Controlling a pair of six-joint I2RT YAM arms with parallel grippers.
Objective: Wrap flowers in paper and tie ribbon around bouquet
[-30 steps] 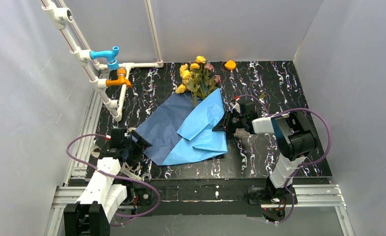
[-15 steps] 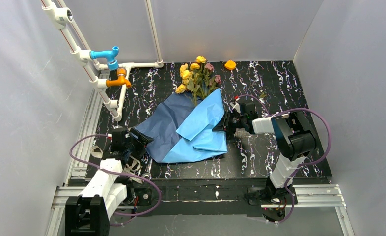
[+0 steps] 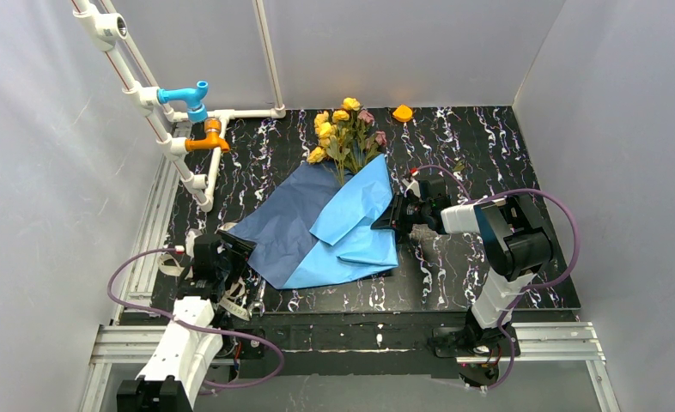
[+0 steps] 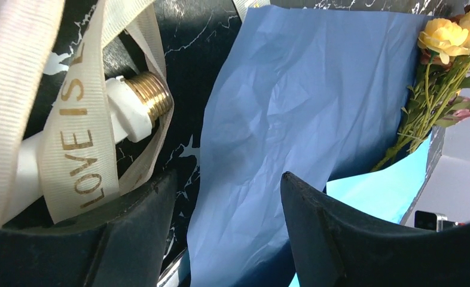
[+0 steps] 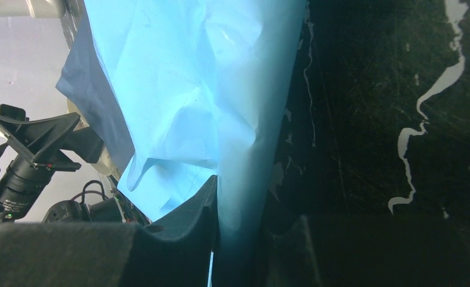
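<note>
Top view: the left arm (image 3: 184, 330) reaches low and forward, with the left gripper (image 3: 231, 249) just short of the paper (image 3: 291, 223). The right arm (image 3: 506, 236) is bent inward, and the right gripper (image 3: 392, 216) meets the paper's right edge. The flowers (image 3: 347, 133) lie beyond it, stems tucked under the sheet.

Left wrist view: the jaws stand apart and hold nothing. The ribbon (image 4: 77, 149) lies just left of the left finger.

Right wrist view: the fingers are pinched on the paper's edge.

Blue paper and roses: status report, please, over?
Right gripper clamped on right edge of thin light-blue paper sheet. Left gripper open by its left corner. Dried yellow-and-pink roses, stems under the fold. Cream fabric ribbon loose, draped over white brass-threaded pipe fitting.
</note>
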